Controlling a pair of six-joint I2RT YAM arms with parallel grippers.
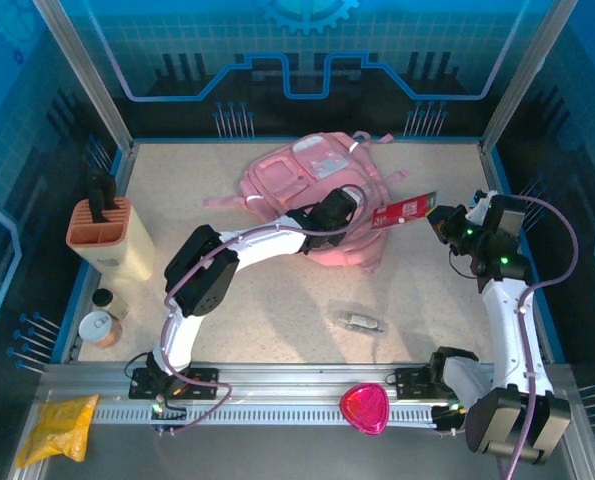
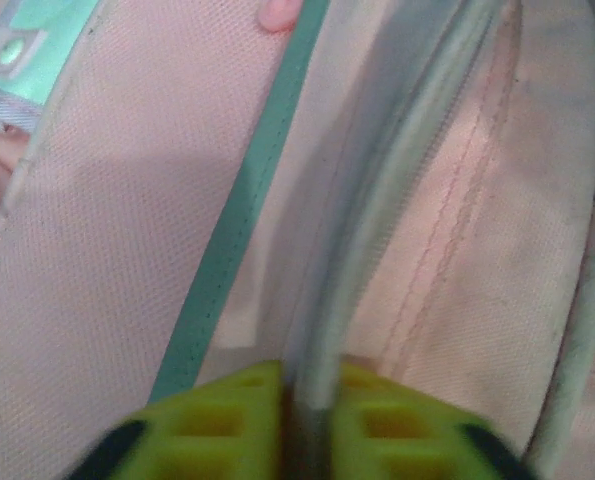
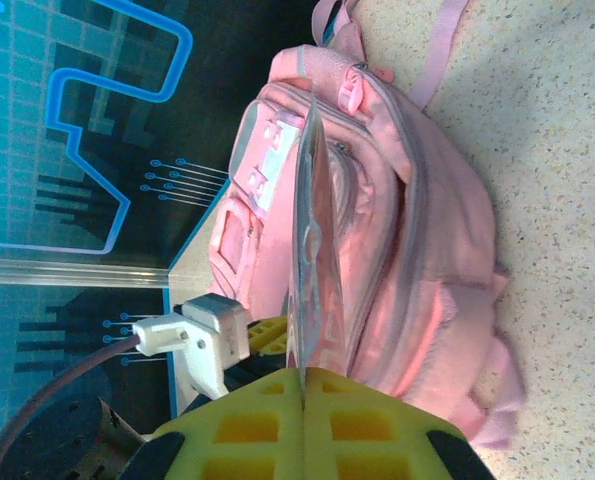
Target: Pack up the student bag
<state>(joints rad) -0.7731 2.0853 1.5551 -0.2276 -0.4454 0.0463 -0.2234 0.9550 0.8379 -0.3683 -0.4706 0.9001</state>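
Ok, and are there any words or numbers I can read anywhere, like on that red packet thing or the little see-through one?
Nothing here can be read.
On the flat red packet beside the pink fabric backpack: white print, too small to read.
On the small clear packet lying on the speckled table: a label, too blurred to read.
On the blue back wall: a gear picture and lines, no words.

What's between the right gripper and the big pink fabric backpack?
A flat red packet, pinched by the right gripper, reaching toward the pink fabric backpack; top view.
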